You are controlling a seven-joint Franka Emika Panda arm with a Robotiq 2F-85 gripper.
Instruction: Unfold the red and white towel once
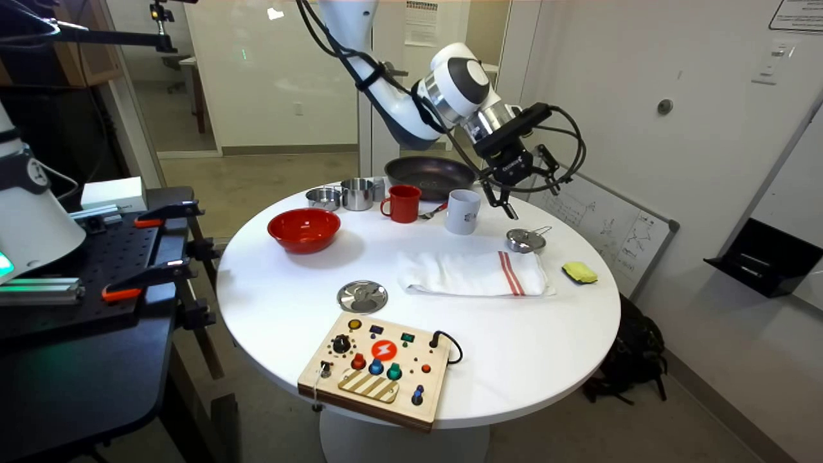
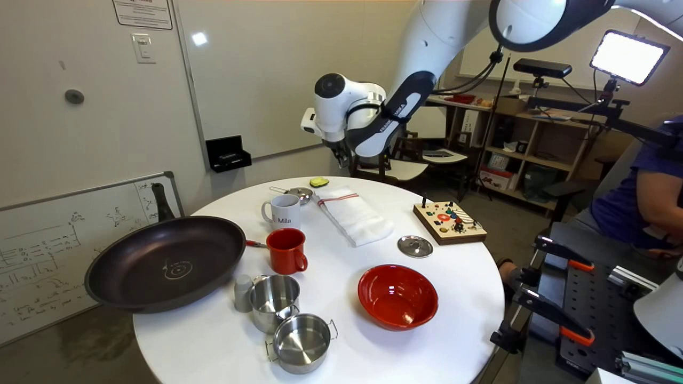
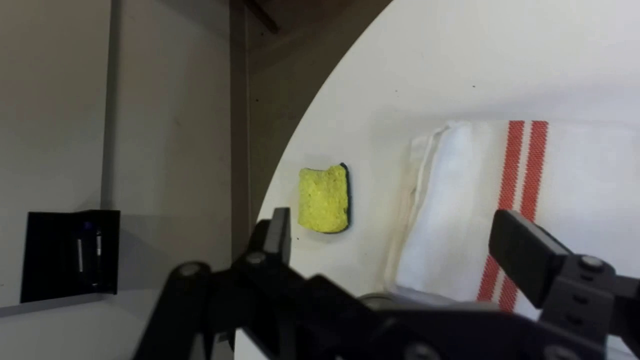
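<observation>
The red and white towel (image 1: 460, 273) lies flat and folded on the round white table. It is white with two red stripes near one end; it also shows in an exterior view (image 2: 360, 221). In the wrist view the towel (image 3: 450, 220) fills the right side, its layered folded end facing the sponge. My gripper (image 1: 533, 200) is open and empty, held above the table and apart from the towel. In the wrist view the gripper's fingers (image 3: 392, 225) are wide apart, one overlapping the stripes and one beside the sponge. The gripper also shows in an exterior view (image 2: 341, 156).
A small steel pot (image 1: 526, 240) stands close by the towel. A yellow sponge (image 1: 580, 272) lies near the table edge. A white mug (image 1: 462, 212), red mug (image 1: 404, 204), black pan (image 1: 431, 177), red bowl (image 1: 304, 230), steel lid (image 1: 362, 296) and button board (image 1: 379, 366) surround it.
</observation>
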